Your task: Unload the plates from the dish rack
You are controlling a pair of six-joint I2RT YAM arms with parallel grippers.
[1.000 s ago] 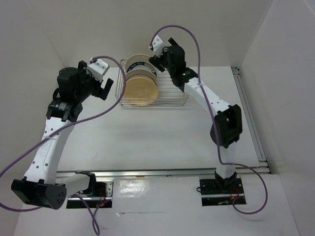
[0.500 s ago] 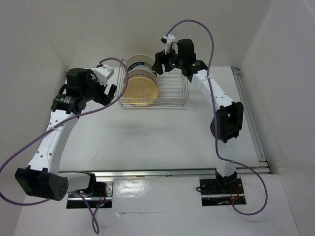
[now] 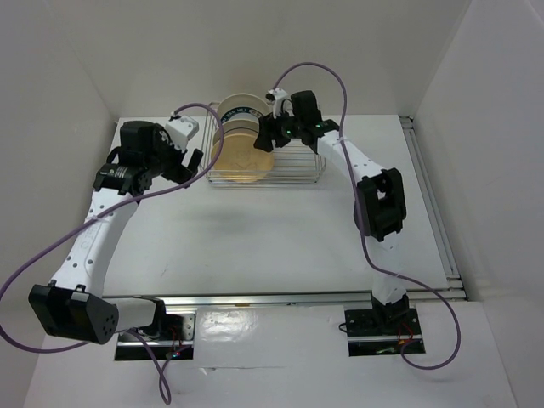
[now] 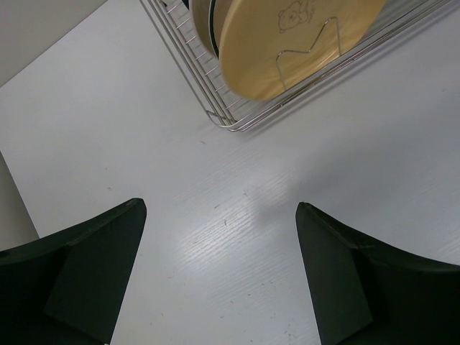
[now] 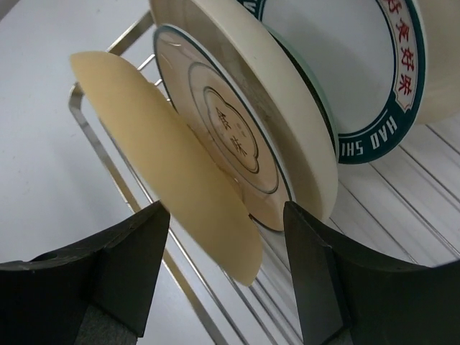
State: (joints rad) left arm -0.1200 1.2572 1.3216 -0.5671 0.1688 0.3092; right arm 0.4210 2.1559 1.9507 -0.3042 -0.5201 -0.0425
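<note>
The silver wire dish rack (image 3: 297,170) stands at the back of the table. Several plates stand on edge in its left half. A tan plate (image 3: 242,161) is at the front, a cream one (image 3: 246,129) behind it, and a white plate with a dark blue-green rim (image 3: 242,109) at the back. My right gripper (image 3: 270,136) is open above the rack. In the right wrist view its jaws straddle the edge of the tan plate (image 5: 172,172), without touching it. My left gripper (image 3: 189,163) is open and empty over the table left of the rack. The rack corner (image 4: 230,122) shows in the left wrist view.
White walls close in the table at the back and both sides. A metal rail (image 3: 433,204) runs along the table's right edge. A purple cable (image 3: 204,115) arches over the rack's left end.
My right gripper has come down and left, from above the rack's back rail to the tan plate's edge. My left gripper has moved lower and nearer the rack's left side.
</note>
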